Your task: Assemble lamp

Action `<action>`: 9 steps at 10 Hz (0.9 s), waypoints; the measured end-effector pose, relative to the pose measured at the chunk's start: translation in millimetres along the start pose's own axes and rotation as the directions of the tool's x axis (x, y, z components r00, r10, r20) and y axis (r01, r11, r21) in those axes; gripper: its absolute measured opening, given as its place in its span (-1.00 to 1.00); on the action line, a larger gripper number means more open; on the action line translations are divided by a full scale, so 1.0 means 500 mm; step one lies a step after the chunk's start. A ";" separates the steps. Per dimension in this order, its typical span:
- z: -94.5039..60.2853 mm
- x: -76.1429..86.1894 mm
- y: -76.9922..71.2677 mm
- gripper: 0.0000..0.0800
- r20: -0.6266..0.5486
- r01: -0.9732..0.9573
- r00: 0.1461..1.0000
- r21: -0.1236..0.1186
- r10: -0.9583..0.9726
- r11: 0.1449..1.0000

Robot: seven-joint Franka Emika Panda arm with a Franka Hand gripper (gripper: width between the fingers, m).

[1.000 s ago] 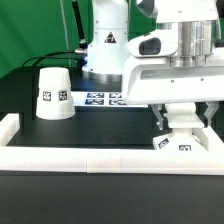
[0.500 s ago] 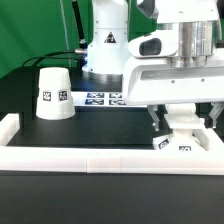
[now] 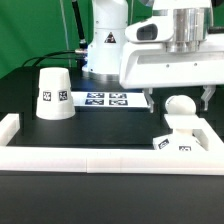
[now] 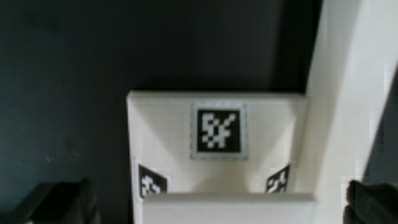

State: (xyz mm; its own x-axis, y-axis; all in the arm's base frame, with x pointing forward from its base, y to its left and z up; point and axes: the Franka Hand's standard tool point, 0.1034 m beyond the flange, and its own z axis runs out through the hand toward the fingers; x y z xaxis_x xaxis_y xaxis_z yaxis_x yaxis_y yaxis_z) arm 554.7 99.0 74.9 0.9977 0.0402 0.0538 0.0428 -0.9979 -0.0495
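Note:
The white ball-shaped bulb (image 3: pixel 180 106) stands upright on the small square base (image 3: pixel 180 144) at the exterior view's right, against the front rail. My gripper (image 3: pixel 178 99) is open, with a finger on each side of the bulb's ball and touching nothing. The tapered shade (image 3: pixel 52 93) stands mouth down at the exterior view's left, far from the gripper. In the wrist view the tagged base (image 4: pixel 217 130) lies below the gripper (image 4: pixel 214 206). A blurred white shape between the dark fingers (image 4: pixel 54 201) looks like a flat part of the base (image 4: pixel 249 205).
The marker board (image 3: pixel 105 98) lies flat on the black table behind the base, in front of the robot's pedestal. White border rails run along the front (image 3: pixel 90 157) and the left side (image 3: pixel 10 126); a rail also shows in the wrist view (image 4: pixel 349 90).
The gripper has let go of the bulb, opened wider and risen. The bulb stays standing on the base, now uncovered.

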 end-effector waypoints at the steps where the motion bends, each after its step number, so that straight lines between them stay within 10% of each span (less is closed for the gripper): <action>1: -0.004 -0.014 -0.001 0.75 0.002 0.003 1.000 0.000 -0.003 1.000; 5: 0.001 -0.016 -0.007 0.75 0.003 -0.014 1.000 0.000 0.014 1.000; 9: 0.023 -0.085 -0.057 0.75 -0.005 0.030 1.000 0.005 -0.030 1.000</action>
State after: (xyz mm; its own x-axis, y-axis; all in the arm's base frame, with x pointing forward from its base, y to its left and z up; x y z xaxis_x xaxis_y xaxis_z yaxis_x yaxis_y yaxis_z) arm 511.7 126.3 62.7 0.9957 0.0701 0.0604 0.0733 -0.9959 -0.0525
